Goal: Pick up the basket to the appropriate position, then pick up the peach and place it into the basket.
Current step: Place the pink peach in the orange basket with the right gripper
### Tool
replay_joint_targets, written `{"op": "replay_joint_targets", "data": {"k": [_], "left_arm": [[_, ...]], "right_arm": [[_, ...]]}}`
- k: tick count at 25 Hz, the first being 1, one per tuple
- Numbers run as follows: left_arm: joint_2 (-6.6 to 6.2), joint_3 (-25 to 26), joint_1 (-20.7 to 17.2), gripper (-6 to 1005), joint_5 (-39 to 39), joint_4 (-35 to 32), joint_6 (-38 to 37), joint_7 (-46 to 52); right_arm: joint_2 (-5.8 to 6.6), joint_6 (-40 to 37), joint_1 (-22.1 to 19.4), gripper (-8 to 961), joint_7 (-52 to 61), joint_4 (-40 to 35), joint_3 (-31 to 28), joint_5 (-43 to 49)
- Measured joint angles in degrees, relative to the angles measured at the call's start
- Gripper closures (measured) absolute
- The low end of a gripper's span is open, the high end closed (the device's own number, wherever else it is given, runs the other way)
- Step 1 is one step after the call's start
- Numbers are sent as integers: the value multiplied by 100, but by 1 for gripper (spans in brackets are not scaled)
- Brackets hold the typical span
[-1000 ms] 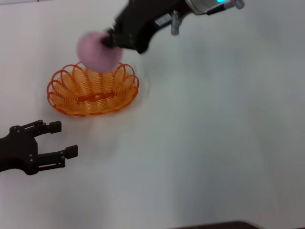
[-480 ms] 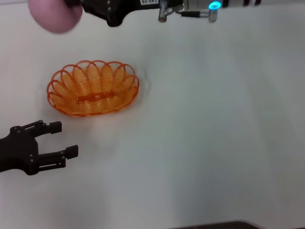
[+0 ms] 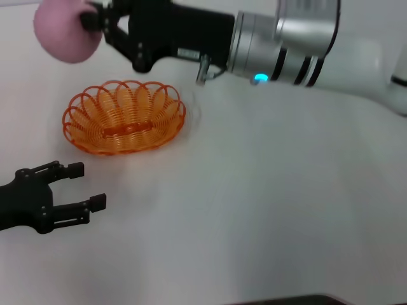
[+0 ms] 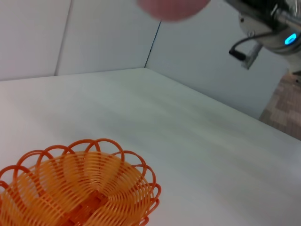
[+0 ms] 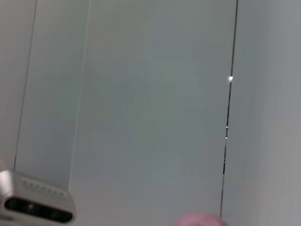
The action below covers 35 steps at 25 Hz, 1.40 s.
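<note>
1. The right tool [image 3: 95, 22] is pinching the peach [image 3: 63, 32] and carrying it in the air, beyond the far left rim of the basket [image 3: 124, 117], so the fruit is not yet over the opening.
2. The basket is sitting on the white bench [image 3: 267, 190], empty, presumably placed to receive the fruit.
3. The left tool [image 3: 86, 187] is hovering spread and empty just near the basket's closer side, likely parked clear of the drop.
4. By my judgement, the peach needs centring above the basket before release.
</note>
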State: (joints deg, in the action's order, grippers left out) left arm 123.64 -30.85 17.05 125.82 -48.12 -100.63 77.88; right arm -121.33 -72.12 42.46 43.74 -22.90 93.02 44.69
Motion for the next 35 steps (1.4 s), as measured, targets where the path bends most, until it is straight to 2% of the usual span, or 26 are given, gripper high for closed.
{"op": "replay_joint_targets", "data": {"k": [5,11,15,19,29,35], "left_arm": [[8,0,0,133,6,25,1,-7],[11,-28,3,133,23,75,52,-20],[11,-44,8,133,27,85,72,-20],[19,-51,9,133,37,85,73,-14],[19,-52,9,133,40,93,30,-9],[11,-53,25,133,40,93,32,-9]], "right_arm": [[-18,430,119,918,-45,322,476,-334],[-20,1275,273,917,695,336,891,-505],[-4,1812,451,917,1306,349,1064,-251],[12,2271,687,917,2049,351,1109,402],[57,2379,821,917,3098,302,1079,1377],[56,2376,834,914,3113,294,1084,1400]]}}
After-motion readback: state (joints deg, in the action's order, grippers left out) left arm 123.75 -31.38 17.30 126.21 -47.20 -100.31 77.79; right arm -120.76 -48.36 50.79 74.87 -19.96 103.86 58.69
